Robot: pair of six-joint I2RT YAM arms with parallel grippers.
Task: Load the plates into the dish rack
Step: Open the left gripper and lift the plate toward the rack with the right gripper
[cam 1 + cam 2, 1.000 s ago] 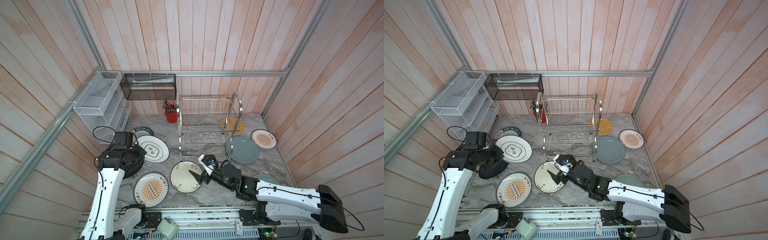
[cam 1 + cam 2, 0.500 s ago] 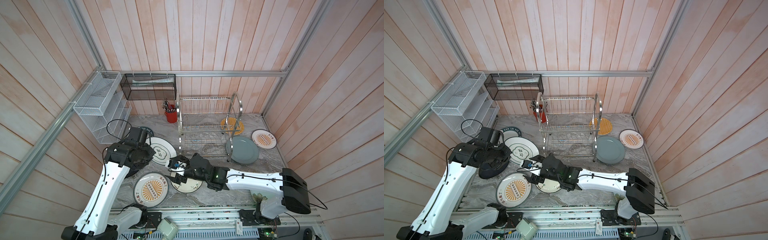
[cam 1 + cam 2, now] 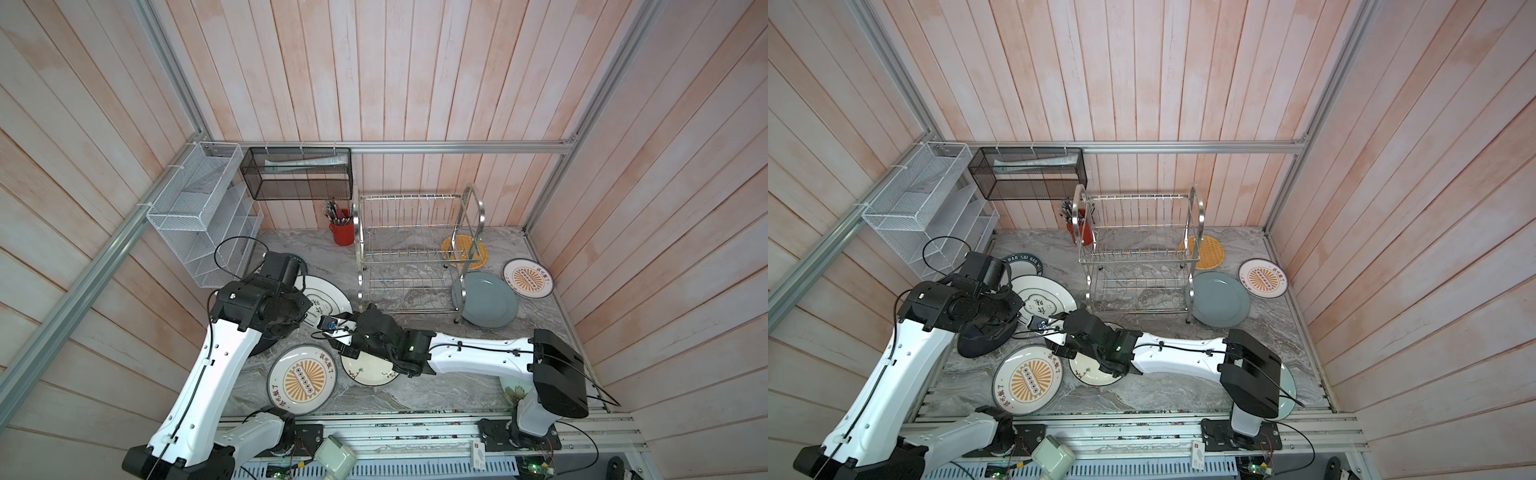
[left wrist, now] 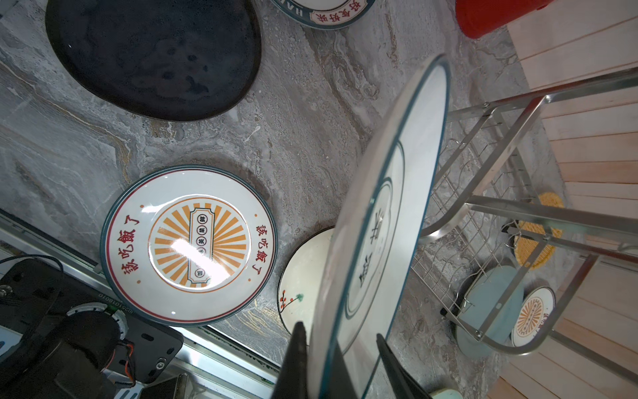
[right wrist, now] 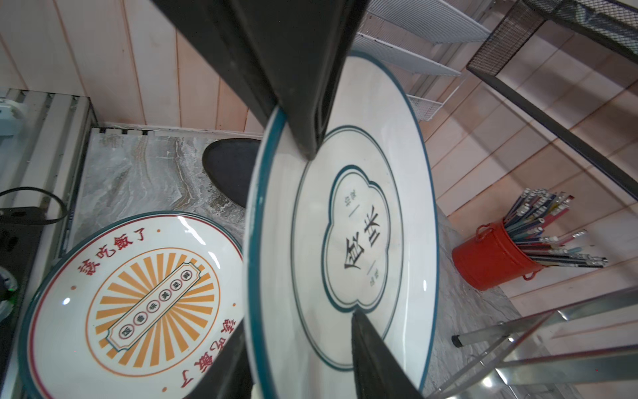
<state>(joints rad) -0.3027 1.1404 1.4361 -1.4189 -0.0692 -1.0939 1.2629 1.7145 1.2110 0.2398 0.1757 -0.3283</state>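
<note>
Left tool (image 4: 340, 331): still clamped on the rim of the teal-rim plate (image 4: 390, 207). The arm has swung it in toward the middle. The plate is tipped up on edge and looks clear of the worktop (image 3: 415, 399).

The change is the right tool (image 5: 298, 317). A second ago it was spread wide over the floral plate (image 3: 370, 370). Now it's crossed left and straddles the far rim of the teal-rim plate, one jaw on each face, gap narrowing. Can't tell yet if it actually bites.

Reads as a handover midway; left shouldn't let go until right has it.

Rack (image 3: 405, 258) is further right with both tiers empty, so nothing is loaded yet. The other plates are still down on the worktop.
</note>
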